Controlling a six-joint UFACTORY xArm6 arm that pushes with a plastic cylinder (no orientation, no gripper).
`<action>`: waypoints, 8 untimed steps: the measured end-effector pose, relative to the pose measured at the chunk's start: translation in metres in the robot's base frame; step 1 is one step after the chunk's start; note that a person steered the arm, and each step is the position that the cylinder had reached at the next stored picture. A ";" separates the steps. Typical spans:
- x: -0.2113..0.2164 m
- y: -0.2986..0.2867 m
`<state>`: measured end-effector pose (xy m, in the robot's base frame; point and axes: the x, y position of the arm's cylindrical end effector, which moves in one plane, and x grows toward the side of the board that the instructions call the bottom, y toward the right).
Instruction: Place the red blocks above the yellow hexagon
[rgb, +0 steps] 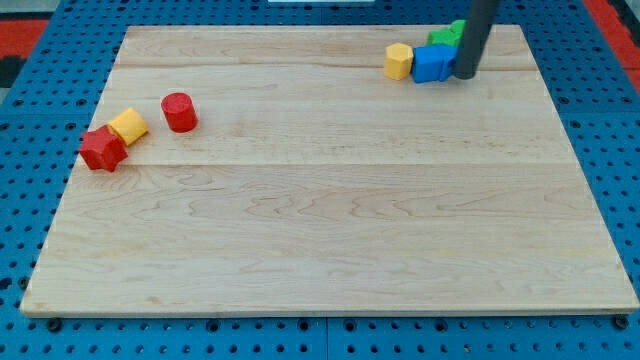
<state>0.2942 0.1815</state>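
A red cylinder (180, 112) stands at the board's upper left. A yellow block (129, 125), which looks like a cube, lies just left of it and slightly lower. A red star-like block (102, 149) touches the yellow block's lower left. A second yellow block (399, 61), looking hexagonal, sits at the upper right, touching a blue block (431, 63). My tip (465, 75) rests against the blue block's right side, far from the red blocks.
A green block (447, 36) sits behind the blue block, partly hidden by the rod. The wooden board (330, 220) lies on a blue pegboard surface (20, 140).
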 end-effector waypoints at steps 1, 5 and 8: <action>0.074 0.043; 0.224 -0.406; 0.134 -0.455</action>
<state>0.4286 -0.2735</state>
